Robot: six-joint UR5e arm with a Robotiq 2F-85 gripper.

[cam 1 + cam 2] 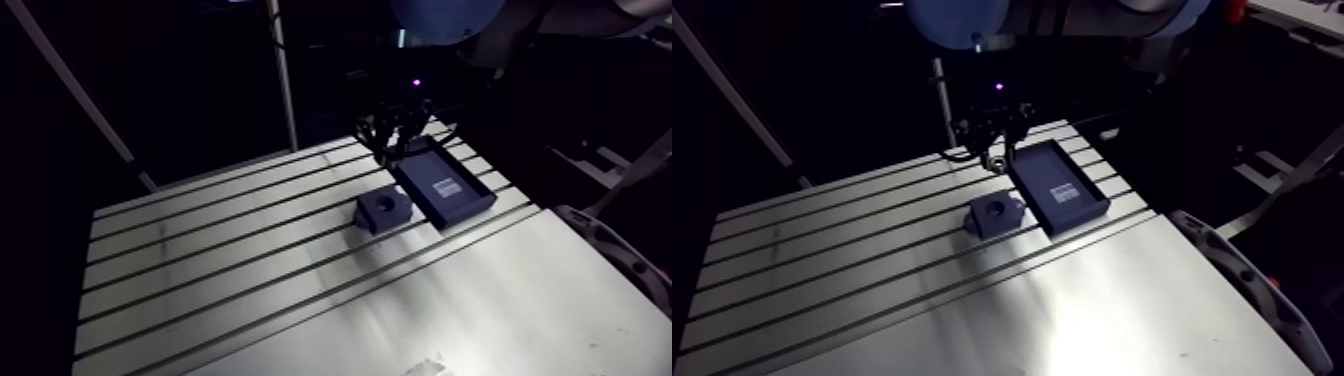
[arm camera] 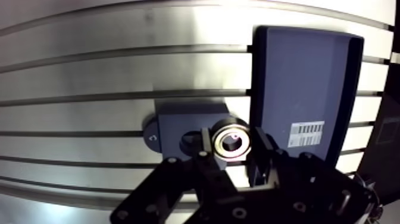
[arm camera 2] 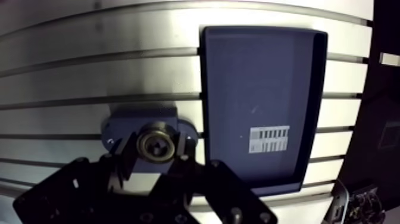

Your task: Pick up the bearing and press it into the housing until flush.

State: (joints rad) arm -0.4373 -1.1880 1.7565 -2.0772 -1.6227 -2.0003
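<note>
The black two-finger gripper (image 3: 156, 146) is clamped on the small shiny metal ring bearing (image 2: 232, 142). One finger (image 2: 205, 146) presses on each side of the ring, so the bearing is in the pincer and not on the table.

In the wrist view the bearing hangs over the dark blue block housing (image 2: 178, 122). The housing sits on the silver slotted metal table (image 2: 89, 77), just beside a dark blue flat tray (image 2: 297, 77) with a white barcode label (image 2: 305, 134). In the arm view the gripper looks to be up in the air above the housing (image 1: 384, 210), not touching it.

I think the step now is to line the ring up with the round hole (image 1: 385, 203) in the housing. The ring hides most of the hole in the wrist view, so I cannot tell if it is right over the middle.

To do this well, the ring should be put right over the hole first. It should stay flat, not tipped. Then it should go straight down, slow and steady. If it goes in crooked, it may get stuck. The push should stop when the ring's top is level with the block's top.
</note>
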